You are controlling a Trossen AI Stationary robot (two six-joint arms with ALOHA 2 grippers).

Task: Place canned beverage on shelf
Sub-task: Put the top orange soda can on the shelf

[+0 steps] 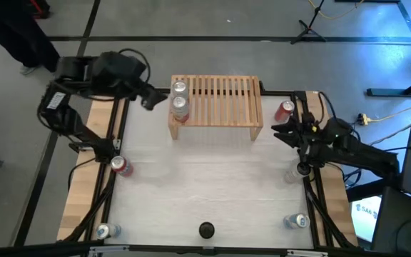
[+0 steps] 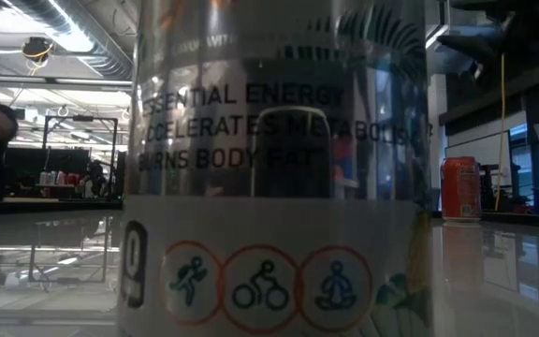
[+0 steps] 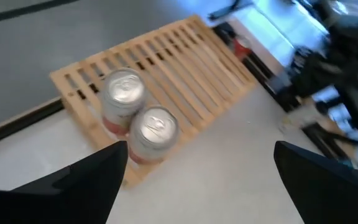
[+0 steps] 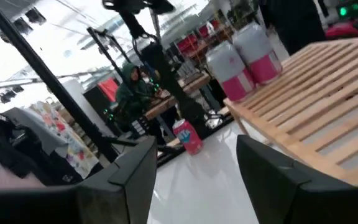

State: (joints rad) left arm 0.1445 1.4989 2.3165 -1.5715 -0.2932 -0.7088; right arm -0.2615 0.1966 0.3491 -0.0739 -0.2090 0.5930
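The light-wood slatted shelf [image 1: 220,100] stands at the table's far middle. Two silver-and-pink cans [image 1: 180,88] [image 1: 180,106] stand upright on its left end; they also show in the left wrist view [image 3: 124,93] [image 3: 155,127] and in the right wrist view [image 4: 229,65]. My left gripper [image 1: 152,98] [image 3: 197,186] is open and empty, just left of the shelf's left end, apart from the cans. My right gripper [image 1: 280,132] [image 4: 194,168] is open and empty, right of the shelf's right leg, facing the shelf [image 4: 316,93].
A red can [image 1: 285,109] stands at the far right by the shelf, another red can [image 1: 121,165] at the left. Cans stand at the near left [image 1: 105,230] and near right [image 1: 296,221]. A can [image 2: 269,168] fills the low view. Bare tabletop lies in the middle.
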